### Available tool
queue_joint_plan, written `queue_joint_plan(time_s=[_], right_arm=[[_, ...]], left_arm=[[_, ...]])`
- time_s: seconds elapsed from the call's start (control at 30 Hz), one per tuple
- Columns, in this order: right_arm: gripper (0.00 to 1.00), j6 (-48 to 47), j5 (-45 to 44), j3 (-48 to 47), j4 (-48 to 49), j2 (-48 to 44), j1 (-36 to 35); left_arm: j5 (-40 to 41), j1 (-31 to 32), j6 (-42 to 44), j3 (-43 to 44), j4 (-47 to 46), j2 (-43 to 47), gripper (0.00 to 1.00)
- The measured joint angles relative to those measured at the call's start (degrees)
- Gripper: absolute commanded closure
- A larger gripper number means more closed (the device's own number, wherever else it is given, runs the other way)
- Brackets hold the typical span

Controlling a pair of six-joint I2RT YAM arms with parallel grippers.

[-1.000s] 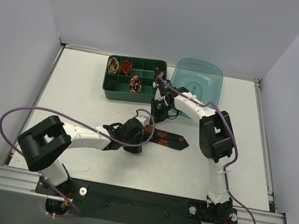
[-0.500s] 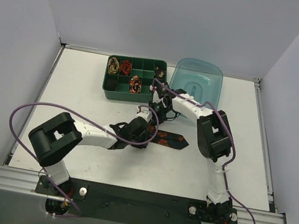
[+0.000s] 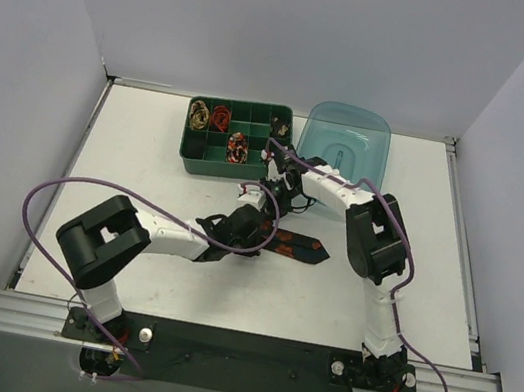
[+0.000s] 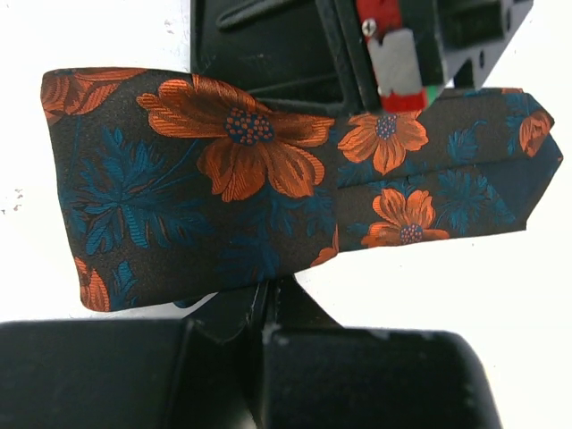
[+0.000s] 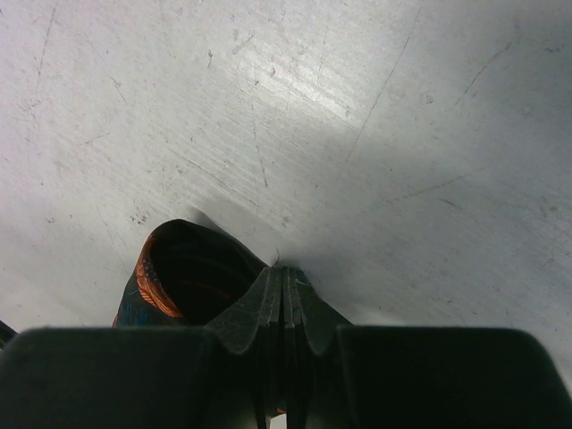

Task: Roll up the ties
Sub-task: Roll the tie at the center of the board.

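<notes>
A black tie [image 3: 298, 248] with orange flowers lies on the white table, its pointed end to the right. My left gripper [image 3: 249, 224] sits at its left end. In the left wrist view the tie [image 4: 241, 179] spans the frame and my left gripper [image 4: 268, 299] is shut on its lower edge. Just behind it, my right gripper [image 3: 277, 197] points down. In the right wrist view my right gripper [image 5: 282, 277] is shut, with a loop of the tie [image 5: 156, 277] beside its left finger and orange fabric between the fingers lower down.
A green compartment tray [image 3: 197, 159] at the back holds coiled ties: gold-black [image 3: 198, 114], red [image 3: 220, 116] and orange-black [image 3: 238, 146]. A teal bin [image 3: 349, 135] stands to its right. A purple cable [image 3: 49, 194] loops off the left arm.
My left gripper has moved up and right, close under the right gripper. The right gripper has shifted slightly toward it. Less of the tie's left end shows on the table.
</notes>
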State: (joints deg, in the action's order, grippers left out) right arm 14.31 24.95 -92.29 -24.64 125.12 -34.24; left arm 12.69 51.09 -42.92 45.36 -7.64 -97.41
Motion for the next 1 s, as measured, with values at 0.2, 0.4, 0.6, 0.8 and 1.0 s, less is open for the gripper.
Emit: queue_joint_plan(time_s=[0.2, 0.4, 0.6, 0.8, 1.0], right_arm=[[1.0, -0.07, -0.31, 0.04, 0.02, -0.07, -0.09], [1.0, -0.02, -1.9, -1.27, -2.45, -0.07, -0.24], [1.0, 0.28, -2.64, -4.09, -4.31, -0.04, 0.46], [1.0, 0.55, -3.34, -4.52, -4.68, -0.26, 0.66], [1.0, 0.57, -4.57, -1.99, -5.2, -5.66, 0.83]], left_arm=[[0.5, 0.2, 0.11, 0.15, 0.02, -0.15, 1.0], [0.81, 0.98, 0.55, -1.16, 1.49, 1.75, 0.81], [0.5, 2.49, 0.9, -6.75, 5.95, 10.12, 0.4], [0.44, 2.56, 0.55, -12.31, 10.45, 21.81, 0.26], [-5.49, -7.08, 0.79, -11.54, 10.84, 27.12, 0.25]])
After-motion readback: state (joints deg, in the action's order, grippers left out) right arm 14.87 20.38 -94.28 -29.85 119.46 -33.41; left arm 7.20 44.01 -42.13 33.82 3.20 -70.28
